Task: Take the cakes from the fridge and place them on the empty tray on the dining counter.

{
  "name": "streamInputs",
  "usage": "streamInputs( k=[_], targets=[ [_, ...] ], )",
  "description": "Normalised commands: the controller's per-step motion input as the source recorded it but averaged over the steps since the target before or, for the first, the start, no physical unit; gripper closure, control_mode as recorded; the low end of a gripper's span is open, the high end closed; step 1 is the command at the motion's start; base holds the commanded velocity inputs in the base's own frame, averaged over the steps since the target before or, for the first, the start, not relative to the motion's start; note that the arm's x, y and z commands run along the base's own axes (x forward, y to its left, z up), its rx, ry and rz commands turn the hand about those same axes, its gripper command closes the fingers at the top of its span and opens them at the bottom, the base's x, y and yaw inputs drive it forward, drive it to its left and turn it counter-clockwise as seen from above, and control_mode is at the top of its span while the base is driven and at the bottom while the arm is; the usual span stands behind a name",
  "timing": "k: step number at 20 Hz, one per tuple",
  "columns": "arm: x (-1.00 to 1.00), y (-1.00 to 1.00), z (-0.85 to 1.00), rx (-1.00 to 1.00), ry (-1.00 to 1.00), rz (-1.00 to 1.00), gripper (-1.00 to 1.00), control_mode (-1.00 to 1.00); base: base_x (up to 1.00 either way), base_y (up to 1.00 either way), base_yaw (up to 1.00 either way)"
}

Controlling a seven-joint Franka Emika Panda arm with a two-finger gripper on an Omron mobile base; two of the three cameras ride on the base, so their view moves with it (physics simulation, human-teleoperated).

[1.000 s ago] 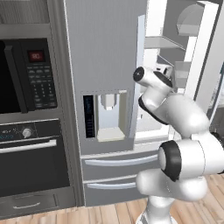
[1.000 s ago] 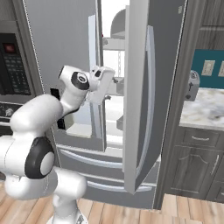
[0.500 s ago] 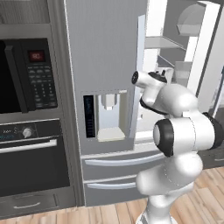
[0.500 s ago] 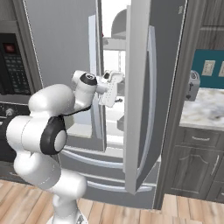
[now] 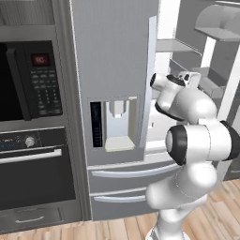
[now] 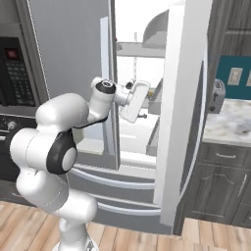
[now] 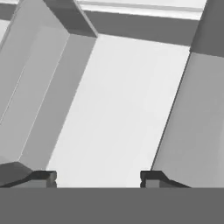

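Observation:
The grey steel fridge [image 5: 112, 56] stands with its left door shut and its right door [image 6: 181, 108] swung open, showing a white interior with shelves [image 6: 142, 49]. My gripper [image 6: 141, 112] reaches past the left door's edge into the open compartment at mid height. In the hand view the gripper [image 7: 97, 177] is open, its fingertips [image 7: 43, 177] wide apart with nothing between them, facing the bare white inner panel of the right door between its grey bins. The cakes are hidden. The tray and the dining counter are out of view.
A black built-in microwave [image 5: 28, 79] and oven [image 5: 33, 173] sit left of the fridge. The open door [image 5: 229, 89] and its bins flank the arm on the right. A marble-topped cabinet run [image 6: 228, 122] with a toaster [image 6: 216, 95] lies further right.
The arm has stretched forward and the hand has gone from in front of the fridge deeper into the open compartment. The base has not moved.

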Motion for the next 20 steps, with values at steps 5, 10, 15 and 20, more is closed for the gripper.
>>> streamInputs(
  k=[5, 10, 15, 20],
  targets=[
    [-0.74, -1.0, 0.0, 0.05, -0.01, -0.17, -1.0, -1.0, 0.0, 0.0, 0.0],
    [-0.67, -0.85, 0.0, 0.2, -0.09, -0.08, -1.0, -1.0, 0.0, 0.0, 0.0],
    [-0.58, 0.19, 0.36, 0.13, -0.19, 0.0, -1.0, -1.0, 0.0, 0.0, 0.0],
    [-0.71, 0.95, 0.48, 0.23, -0.46, -0.04, -1.0, -1.0, 0.0, 0.0, 0.0]
  ],
)
